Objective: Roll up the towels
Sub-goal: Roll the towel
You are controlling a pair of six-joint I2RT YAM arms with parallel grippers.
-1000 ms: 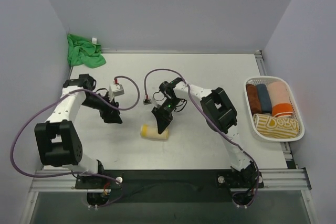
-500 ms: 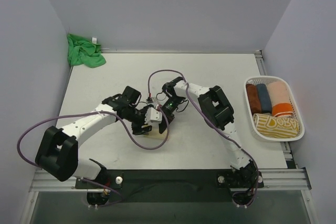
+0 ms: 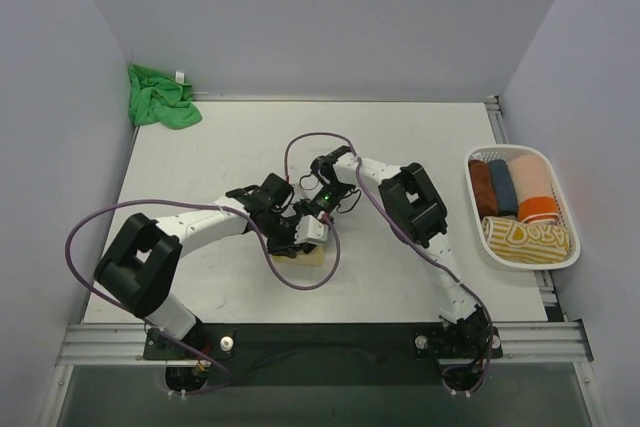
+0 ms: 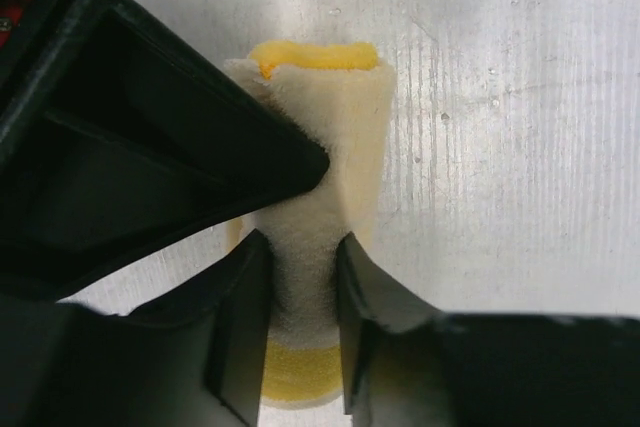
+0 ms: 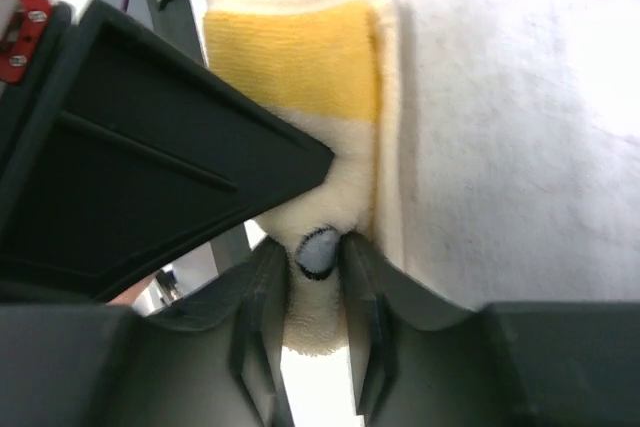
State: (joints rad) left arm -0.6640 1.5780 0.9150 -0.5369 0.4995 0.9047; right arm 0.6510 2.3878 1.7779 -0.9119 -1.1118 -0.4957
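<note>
Left tool (image 4: 298, 262) narrow, pinching yellow towel (image 4: 340, 117) roll mid-length; right tool (image 5: 315, 252) narrow, nipping its edge. We squeeze evenly so roll won't unwind. Roll near worktop (image 3: 420, 137) centre, toward 6 o'clock; green towel (image 3: 160, 97) crumpled at 11 o'clock.

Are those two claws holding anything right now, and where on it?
Both hold the rolled yellow towel: the left gripper squeezes the roll across its width, the right gripper pinches a fold of its pale outer cloth.

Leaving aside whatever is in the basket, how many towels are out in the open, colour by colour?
pale yellow towel: 1
green towel: 1
Total: 2
</note>
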